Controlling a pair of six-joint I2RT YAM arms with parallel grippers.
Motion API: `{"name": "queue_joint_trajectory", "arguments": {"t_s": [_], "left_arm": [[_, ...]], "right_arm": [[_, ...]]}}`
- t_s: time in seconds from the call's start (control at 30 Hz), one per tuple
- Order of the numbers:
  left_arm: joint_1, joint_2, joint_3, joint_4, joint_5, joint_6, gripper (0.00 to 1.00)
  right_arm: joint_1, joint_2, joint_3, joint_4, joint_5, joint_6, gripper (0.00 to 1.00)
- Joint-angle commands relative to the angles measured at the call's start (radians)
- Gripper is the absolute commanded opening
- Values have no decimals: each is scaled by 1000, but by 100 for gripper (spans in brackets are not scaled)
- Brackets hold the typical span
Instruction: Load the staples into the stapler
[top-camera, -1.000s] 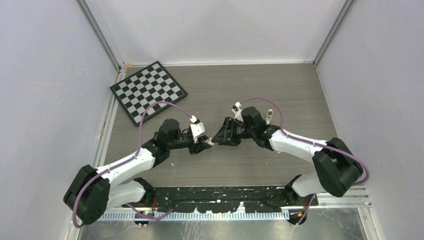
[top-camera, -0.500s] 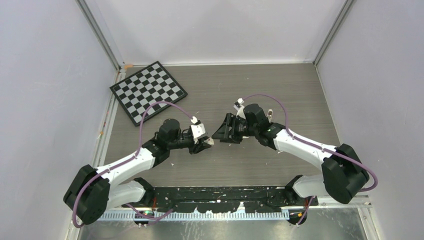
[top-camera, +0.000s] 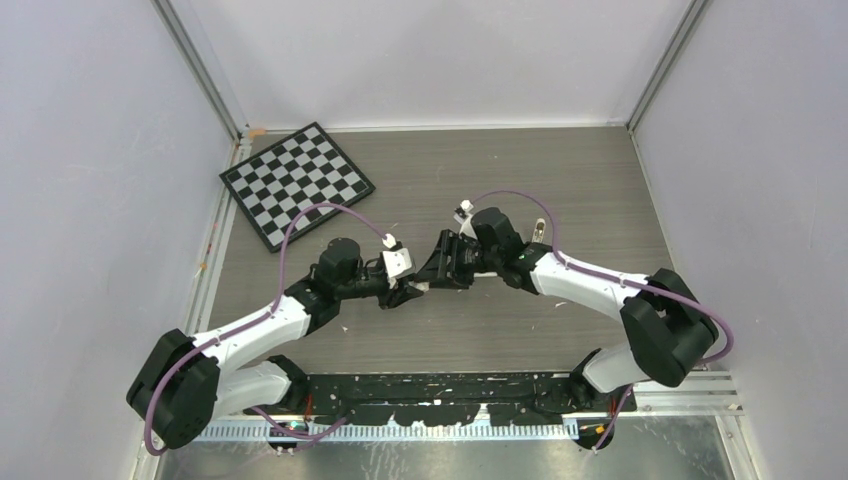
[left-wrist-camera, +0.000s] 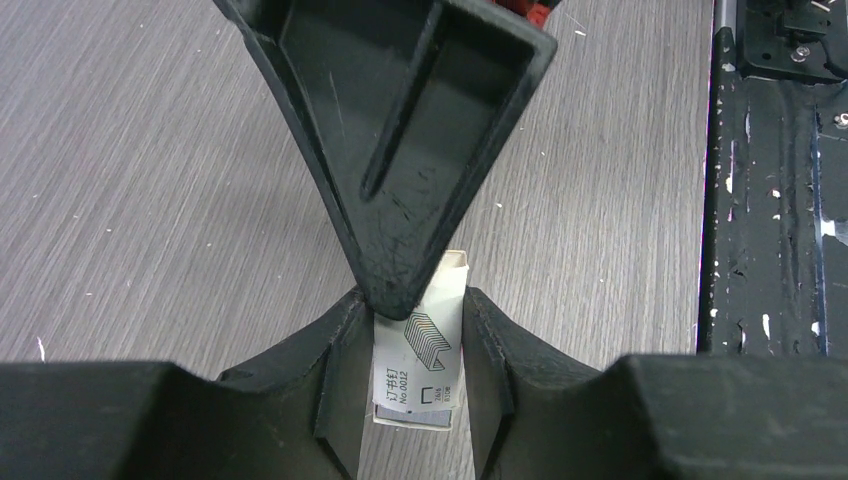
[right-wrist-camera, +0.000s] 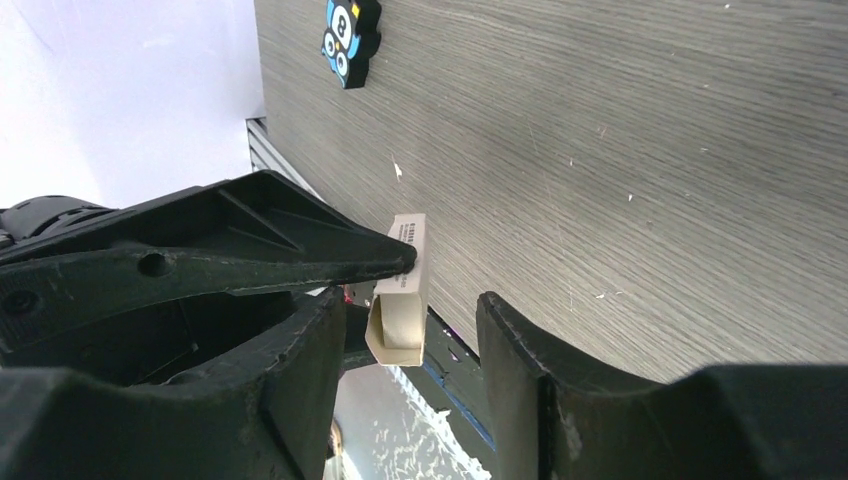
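Where the staples are: the silvery strips themselves are hidden. A small white cardboard box (left-wrist-camera: 418, 365) printed with a staple drawing is held off the table, and its contents cannot be seen.
left gripper (left-wrist-camera: 412, 335): clenched on the white box, which is pinched by its sides between both black fingers.
right gripper (right-wrist-camera: 405, 315): the jaws are parted around the box's free end. Neither fingertip is set against the box's edge, and a gap is left at each finger.
stapler (top-camera: 541, 231): a small pale finger-length object is seen lying on the grey wood-grain table (top-camera: 500, 170), just behind the right forearm. Its colours are too small to tell.
surroundings: a small black-and-blue gadget (right-wrist-camera: 351, 28) is laid on the table, and a black-and-white checkerboard (top-camera: 297, 183) is placed at the far left corner.
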Motion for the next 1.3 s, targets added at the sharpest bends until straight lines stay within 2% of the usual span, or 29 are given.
{"name": "queue_joint_trajectory", "arguments": {"t_s": [0.0,0.27,0.53,0.8,0.97,1.13,1.27], "left_arm": [[-6,0,35,54,14,21,38],[-6,3,35,54,17,22,38],[-7,-12,53,11,8,32,41],[-7,-37,76,-65,-10,58,45],[-7,-81,118,-209,-32,125,53],[-6,-129,151,-357,-60,185,68],[-7,-108,190,-458,-51,236,78]], "right_arm": [[20,23,43,43,-7,7,54],[29,42,50,37,-5,-12,47],[29,32,38,69,-1,2,30],[27,13,19,98,1,24,24],[1,-7,-3,98,7,26,24],[-44,-48,-30,100,-1,17,24],[-54,-67,-44,115,-23,8,24]]}}
